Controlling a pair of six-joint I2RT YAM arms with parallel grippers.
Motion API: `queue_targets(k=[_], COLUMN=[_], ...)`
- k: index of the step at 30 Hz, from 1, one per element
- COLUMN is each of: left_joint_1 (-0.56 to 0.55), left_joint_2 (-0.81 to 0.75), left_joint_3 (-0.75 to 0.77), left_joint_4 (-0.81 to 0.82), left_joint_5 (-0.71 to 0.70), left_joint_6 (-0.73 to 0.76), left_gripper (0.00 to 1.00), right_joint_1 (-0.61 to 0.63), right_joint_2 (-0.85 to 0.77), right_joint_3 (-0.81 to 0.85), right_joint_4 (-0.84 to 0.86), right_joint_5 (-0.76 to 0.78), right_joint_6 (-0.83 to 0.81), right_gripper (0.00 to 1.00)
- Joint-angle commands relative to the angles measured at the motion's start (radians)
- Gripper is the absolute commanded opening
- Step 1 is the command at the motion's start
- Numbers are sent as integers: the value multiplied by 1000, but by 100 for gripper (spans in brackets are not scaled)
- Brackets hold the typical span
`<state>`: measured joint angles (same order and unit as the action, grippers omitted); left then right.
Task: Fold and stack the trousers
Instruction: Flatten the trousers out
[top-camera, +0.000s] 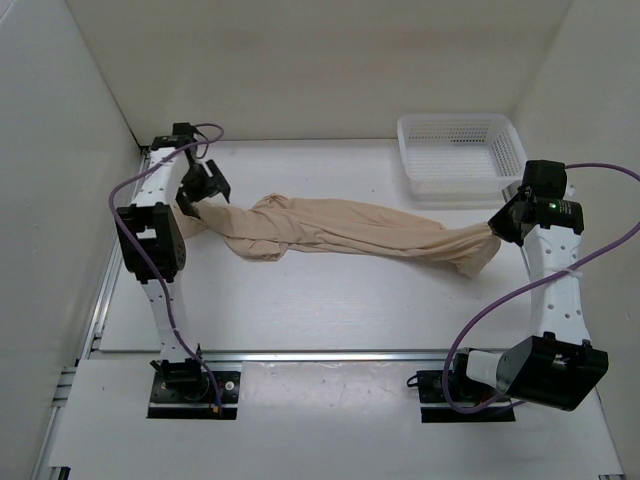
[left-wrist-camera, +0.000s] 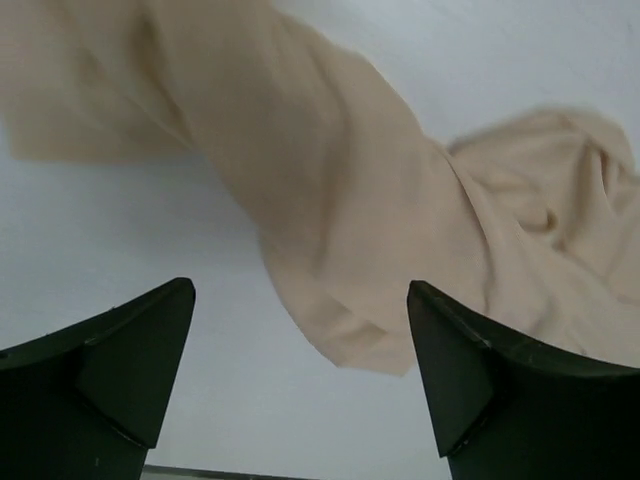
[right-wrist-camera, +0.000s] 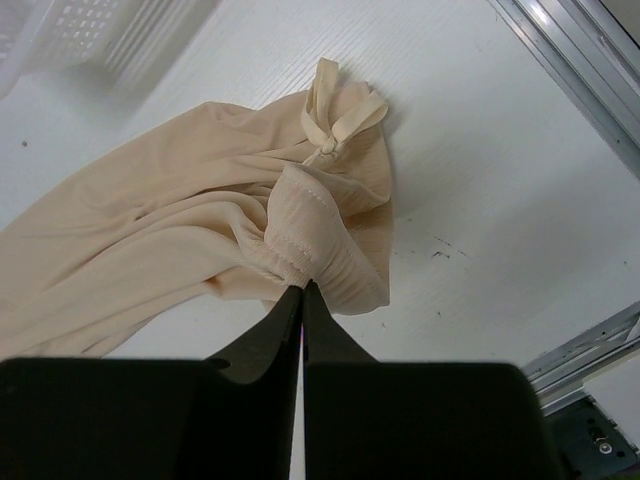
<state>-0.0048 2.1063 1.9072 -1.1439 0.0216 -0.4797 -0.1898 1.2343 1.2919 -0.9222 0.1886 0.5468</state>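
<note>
While the light beige, thin, wrinkled fabric trousers (top-camera: 340, 228) lie stretched across the white table (top-camera: 330, 310), the black right gripper (right-wrist-camera: 303, 292) is clenched on their gathered, elasticated end. The black left gripper (left-wrist-camera: 300, 288) has its fingers spread wide, grasping nothing. The cloth's other end seems to lie loose just beyond it. A white plastic mesh basket (top-camera: 455, 120) sits behind the trousers' right end.
</note>
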Motion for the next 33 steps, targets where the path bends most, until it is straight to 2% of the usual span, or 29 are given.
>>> queue_targets(k=[1, 2, 3, 5, 7, 10, 11, 13, 14, 15, 16, 17, 18, 19, 22, 24, 25, 28, 30, 33], left_joint_1=[91, 100, 109, 120, 130, 140, 140, 140, 140, 140, 140, 140, 140, 140, 140, 149, 175, 228, 252, 299], left_joint_2=[44, 70, 119, 155, 190, 248, 260, 279, 279, 279, 288, 303, 314, 328, 340, 262, 223, 36, -73, -194], left_joint_3=[94, 142, 162, 177, 177, 200, 211, 225, 236, 248, 259, 275, 303, 385, 596, 654, 665, 603, 573, 498], left_joint_4=[-3, -19, -31, -40, -28, -14, -14, -14, -14, -14, -1, 0, -10, -34, -114, -114, -64, 39, 76, 76], left_joint_5=[-43, -43, -43, -67, -49, 29, 58, 58, 58, 67, 77, 89, 89, 98, 135, 164, 210, 323, 333, 333], left_joint_6=[-27, -27, -27, -36, -45, -36, -27, -27, -27, -27, -27, -27, -17, -17, -17, -42, -66, -111, -111, -99], left_gripper=[98, 96, 91, 74, 62, 67, 79, 87, 87, 83, 74, 58, 31, 11, 10, 10, 10, 10, 10, 10], right_joint_1=[-3, -3, -3, -3, -3, -3, -3, -3, -3, -3, -3, -3, -3, -3, -3, -3, -3, -3, -3, -3], right_joint_2=[-21, -10, 4, 16, 28, 50, 59, 70, 70, 70, 79, 88, 88, 102, 154, 206, 223, 258, 243, 153], right_joint_3=[-5, -5, -5, -5, 15, 26, 26, 35, 35, 44, 44, 44, 56, 57, 148, 273, 323, 495, 559, 535], right_joint_4=[2, 2, 2, 2, 12, 13, 13, 22, 22, 22, 22, 22, 22, 22, 33, 19, 7, -27, -55, -55], right_joint_5=[-21, -21, -21, -32, -46, -46, -46, -46, -46, -46, -46, -46, -46, -46, -70, -89, -89, -101, -91, -40], right_joint_6=[-22, -22, -22, -22, -22, -22, -13, -13, -13, -13, -13, -13, -13, -13, -4, -4, -4, 16, 30, 48], right_gripper=[0, 0, 0, 0, 0, 0, 0, 0, 0, 0, 0, 0, 0, 0, 0, 0, 0, 0, 0, 0])
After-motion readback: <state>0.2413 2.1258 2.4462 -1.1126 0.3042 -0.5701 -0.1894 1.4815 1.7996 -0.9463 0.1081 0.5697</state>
